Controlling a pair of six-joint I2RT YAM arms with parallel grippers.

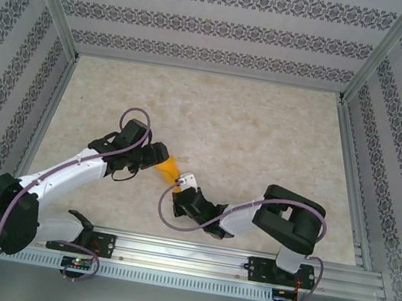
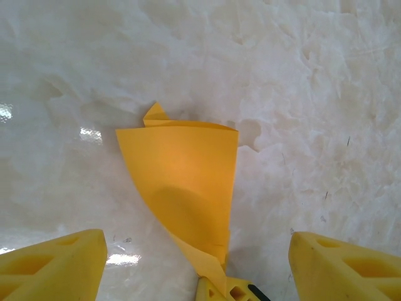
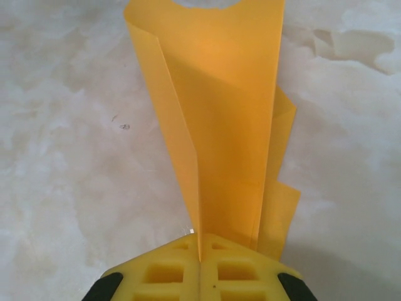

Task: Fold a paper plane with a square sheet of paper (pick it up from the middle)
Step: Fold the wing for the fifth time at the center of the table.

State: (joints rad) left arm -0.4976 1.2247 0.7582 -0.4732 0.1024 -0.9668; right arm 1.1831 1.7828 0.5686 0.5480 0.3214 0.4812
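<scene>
The paper plane is an orange-yellow sheet folded lengthwise into a narrow, creased wedge. Its tapered end is pinched in the right end effector. The wider end fans out over the pale counter.

Folded paper orange-yellow; table cream, seemingly marbled; walls floral-striped.

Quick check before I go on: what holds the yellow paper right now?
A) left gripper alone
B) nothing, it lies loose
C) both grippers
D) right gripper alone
D: the right gripper is pinched shut on the paper, while the left gripper stands open, its fingers apart on either side of it.
</scene>
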